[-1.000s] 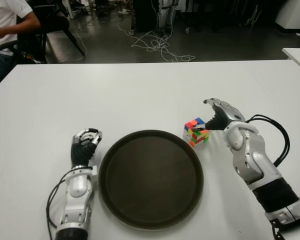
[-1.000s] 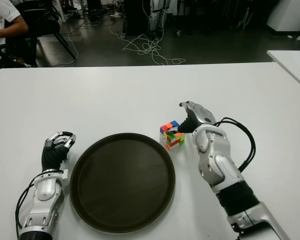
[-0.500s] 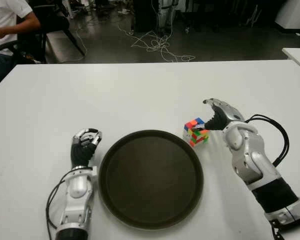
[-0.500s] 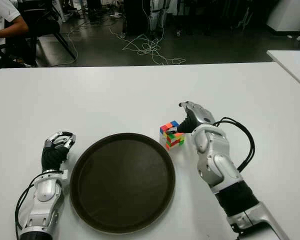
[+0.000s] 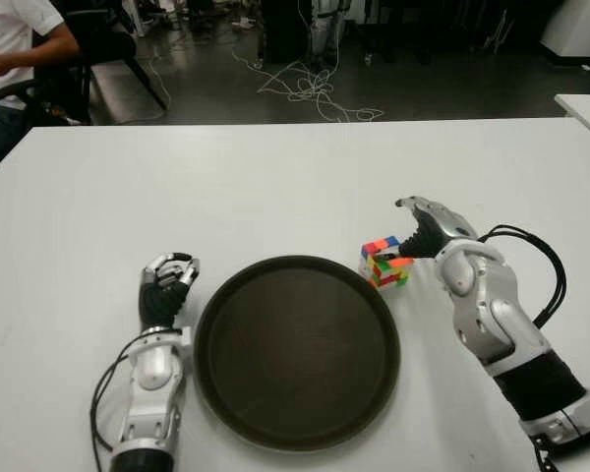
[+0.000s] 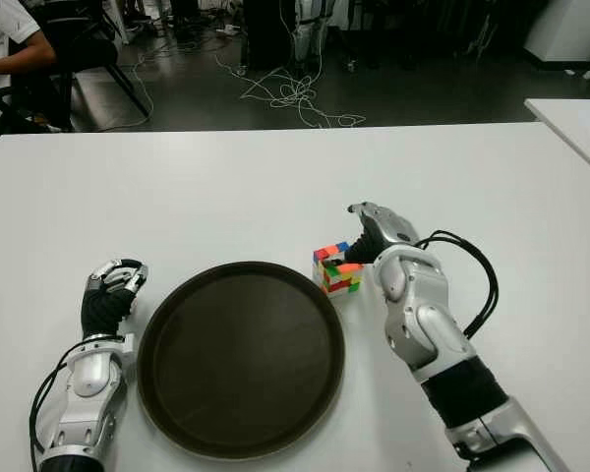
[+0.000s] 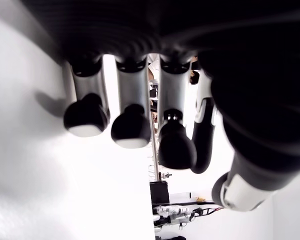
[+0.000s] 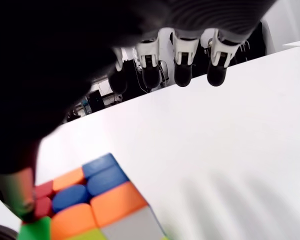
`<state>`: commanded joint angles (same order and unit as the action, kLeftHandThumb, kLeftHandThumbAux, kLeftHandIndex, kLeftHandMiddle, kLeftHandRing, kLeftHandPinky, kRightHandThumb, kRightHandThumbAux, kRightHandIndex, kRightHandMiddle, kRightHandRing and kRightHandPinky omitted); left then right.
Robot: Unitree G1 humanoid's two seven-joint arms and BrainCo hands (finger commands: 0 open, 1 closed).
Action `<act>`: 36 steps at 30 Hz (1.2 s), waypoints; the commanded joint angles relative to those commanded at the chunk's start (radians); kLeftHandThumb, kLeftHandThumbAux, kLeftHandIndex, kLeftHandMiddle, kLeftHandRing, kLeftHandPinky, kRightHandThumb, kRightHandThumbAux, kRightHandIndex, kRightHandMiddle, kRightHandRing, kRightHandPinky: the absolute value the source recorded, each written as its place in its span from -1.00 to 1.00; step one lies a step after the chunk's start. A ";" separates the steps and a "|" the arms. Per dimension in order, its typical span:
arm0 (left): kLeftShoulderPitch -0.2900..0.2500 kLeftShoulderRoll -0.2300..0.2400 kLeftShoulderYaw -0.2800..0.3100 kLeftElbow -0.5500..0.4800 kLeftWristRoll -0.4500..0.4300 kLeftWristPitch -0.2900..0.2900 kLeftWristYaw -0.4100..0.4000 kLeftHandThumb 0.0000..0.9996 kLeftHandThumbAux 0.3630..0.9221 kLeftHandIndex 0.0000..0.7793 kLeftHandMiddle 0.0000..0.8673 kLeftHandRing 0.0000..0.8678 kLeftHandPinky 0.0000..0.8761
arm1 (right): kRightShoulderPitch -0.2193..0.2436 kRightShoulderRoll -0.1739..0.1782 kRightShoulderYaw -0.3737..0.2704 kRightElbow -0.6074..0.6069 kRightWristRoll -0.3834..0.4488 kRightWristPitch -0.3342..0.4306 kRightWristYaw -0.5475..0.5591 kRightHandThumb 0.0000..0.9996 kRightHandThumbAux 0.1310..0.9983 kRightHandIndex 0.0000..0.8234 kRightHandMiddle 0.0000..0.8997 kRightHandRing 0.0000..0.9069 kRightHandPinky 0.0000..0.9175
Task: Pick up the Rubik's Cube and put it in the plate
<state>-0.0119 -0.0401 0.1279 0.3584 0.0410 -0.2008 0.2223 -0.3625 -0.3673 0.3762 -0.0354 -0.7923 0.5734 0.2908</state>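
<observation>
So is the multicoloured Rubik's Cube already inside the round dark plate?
No, it is outside. The multicoloured Rubik's Cube stands on the white table beside the round dark plate, at the right hand; the plate holds nothing.

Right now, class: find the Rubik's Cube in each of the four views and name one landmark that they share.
Left eye view: Rubik's Cube right of centre, beside the plate's far right rim.
Right eye view: just right of centre, same spot.
Left wrist view: not in it.
Right wrist view: lower left corner.
Shared landmark: the white table.
</observation>
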 joint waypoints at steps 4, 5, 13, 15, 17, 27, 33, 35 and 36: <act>-0.001 0.000 0.000 0.004 0.002 -0.005 0.001 0.43 0.20 0.14 0.88 0.95 0.93 | -0.007 -0.019 -0.003 -0.043 -0.016 0.020 0.029 -1.00 0.19 -1.00 -1.00 -1.00 -1.00; -0.001 0.000 0.000 0.005 0.002 -0.006 0.002 0.43 0.20 0.14 0.88 0.95 0.94 | -0.009 -0.022 -0.004 -0.048 -0.019 0.024 0.033 -1.00 0.22 -1.00 -1.00 -1.00 -1.00; -0.004 0.000 0.001 0.014 0.004 -0.014 0.011 0.43 0.20 0.14 0.88 0.95 0.94 | -0.020 -0.031 -0.021 -0.038 -0.029 0.042 0.027 -1.00 0.29 -1.00 -1.00 -1.00 -1.00; -0.005 0.000 0.000 0.016 0.003 -0.017 0.011 0.43 0.20 0.14 0.88 0.95 0.94 | -0.022 -0.031 -0.028 -0.033 -0.029 0.045 0.024 -1.00 0.30 -1.00 -1.00 -1.00 -1.00; -0.002 0.001 -0.001 0.014 0.001 -0.019 0.006 0.43 0.20 0.14 0.88 0.95 0.94 | -0.022 -0.029 -0.034 -0.034 -0.030 0.049 0.020 -1.00 0.29 -1.00 -1.00 -1.00 -1.00; 0.000 -0.002 0.000 0.005 -0.008 -0.010 0.002 0.43 0.20 0.14 0.88 0.94 0.93 | -0.017 -0.027 -0.051 -0.025 -0.028 0.044 -0.010 -1.00 0.29 -1.00 -1.00 -1.00 -1.00; 0.000 -0.002 0.002 0.008 -0.009 -0.013 0.003 0.43 0.20 0.14 0.88 0.95 0.94 | -0.015 -0.027 -0.055 -0.026 -0.025 0.051 -0.008 -1.00 0.28 -1.00 -1.00 -1.00 -1.00; -0.001 -0.002 0.004 0.012 -0.008 -0.015 0.004 0.43 0.20 0.14 0.89 0.95 0.94 | -0.013 -0.030 -0.056 -0.023 -0.023 0.048 -0.009 -1.00 0.28 -1.00 -1.00 -1.00 -1.00; -0.002 -0.002 0.004 0.014 -0.008 -0.016 0.005 0.43 0.20 0.14 0.89 0.95 0.94 | -0.012 -0.031 -0.056 -0.022 -0.023 0.047 -0.010 -1.00 0.30 -1.00 -1.00 -1.00 -1.00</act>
<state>-0.0141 -0.0421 0.1320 0.3719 0.0331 -0.2170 0.2277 -0.3748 -0.3984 0.3198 -0.0574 -0.8153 0.6203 0.2813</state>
